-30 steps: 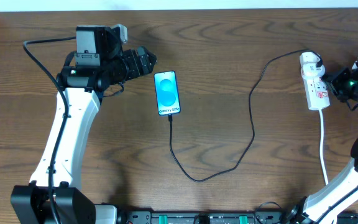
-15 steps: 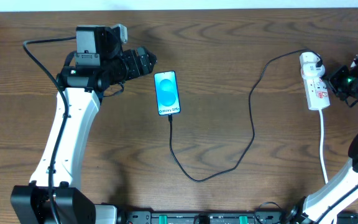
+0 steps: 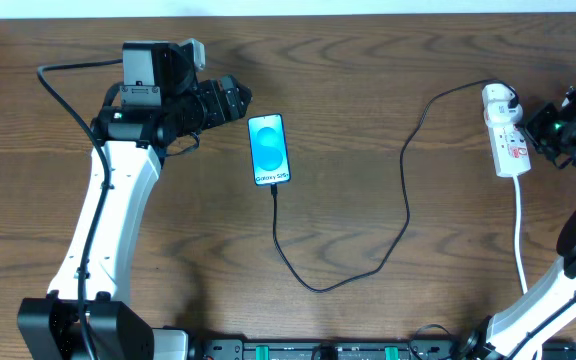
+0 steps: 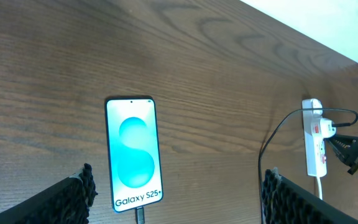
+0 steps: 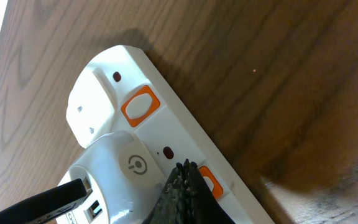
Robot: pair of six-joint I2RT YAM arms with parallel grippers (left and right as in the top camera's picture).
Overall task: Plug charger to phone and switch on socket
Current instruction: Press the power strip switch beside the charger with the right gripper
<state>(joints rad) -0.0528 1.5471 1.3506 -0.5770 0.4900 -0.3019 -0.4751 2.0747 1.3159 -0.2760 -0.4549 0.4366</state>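
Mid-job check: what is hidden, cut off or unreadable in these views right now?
Right wrist: the shut right gripper covers part of the second orange switch on the white power strip; on or off unclear.
Left wrist: frame edge cuts the thin black cable under the blue-screened phone.
Overhead: red strip markings too small to read.

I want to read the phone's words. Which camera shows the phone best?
The left wrist view: the phone looks big, and "Galaxy S25+" is easy to read. The overhead view shows the whole phone, but small, with the charger at its bottom. The right wrist view shows only the socket, no phone.
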